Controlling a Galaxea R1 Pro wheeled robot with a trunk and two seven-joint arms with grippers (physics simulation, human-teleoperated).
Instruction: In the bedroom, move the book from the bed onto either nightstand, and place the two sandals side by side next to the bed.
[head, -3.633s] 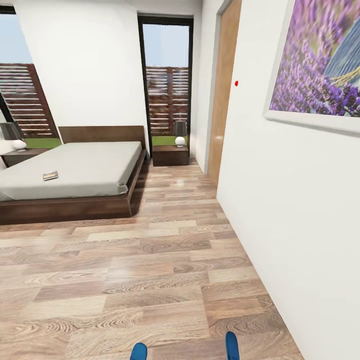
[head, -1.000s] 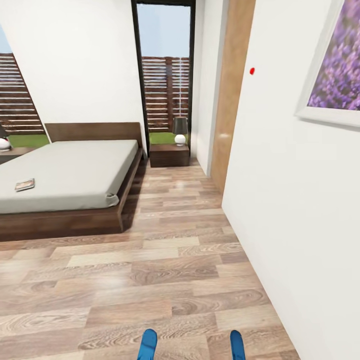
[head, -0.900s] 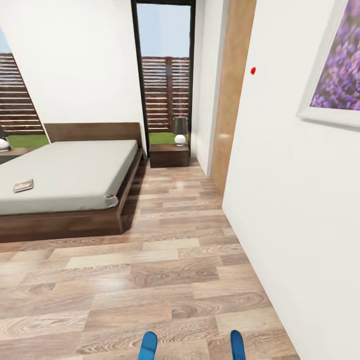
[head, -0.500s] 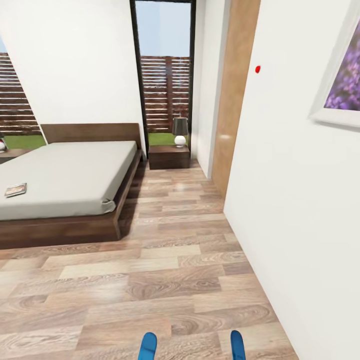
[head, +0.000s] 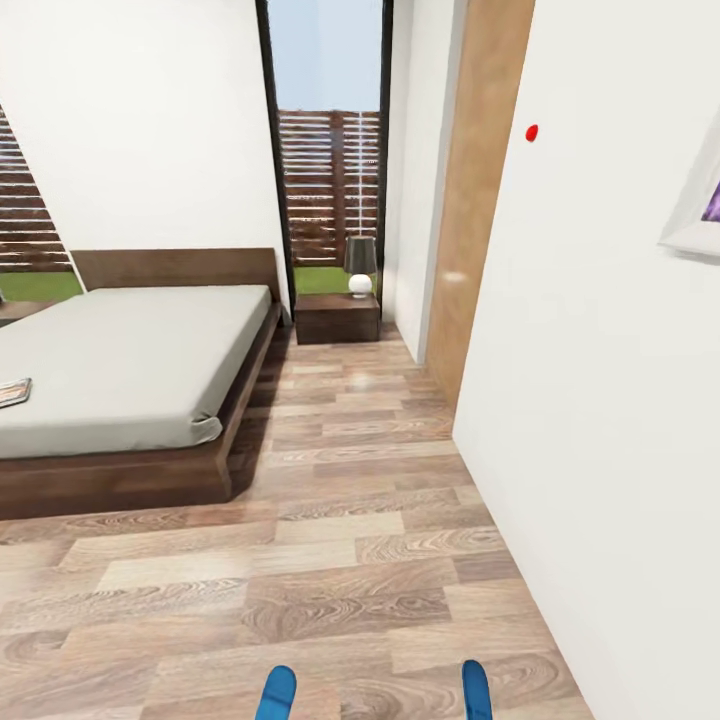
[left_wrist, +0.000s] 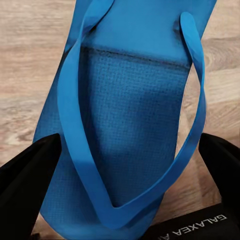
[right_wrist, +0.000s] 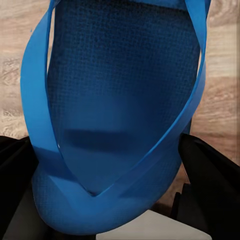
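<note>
Each of my grippers holds one bright blue sandal. In the left wrist view the left gripper (left_wrist: 125, 172) is shut on a sandal (left_wrist: 130, 100), with black fingers (left_wrist: 27, 175) on both sides of it. The right gripper (right_wrist: 112, 172) is shut on the other sandal (right_wrist: 120, 100) in the same way. Both sandal tips (head: 277, 695) (head: 476, 690) poke into the bottom of the head view, above the plank floor. The bed (head: 130, 350) lies ahead on the left, and the book (head: 12, 392) rests on its mattress at the picture's left edge. A nightstand (head: 337, 318) stands beyond the bed's right side.
A small lamp (head: 360, 265) sits on the nightstand in front of a tall window (head: 330, 150). A white wall (head: 600, 400) runs close along my right, with a wooden door frame (head: 480, 190) and a picture's corner (head: 695, 215). Wood floor (head: 340, 480) stretches between bed and wall.
The camera has moved forward, so the bed and book sit further left and the picture is nearly out of frame. Both sandals stay held.
</note>
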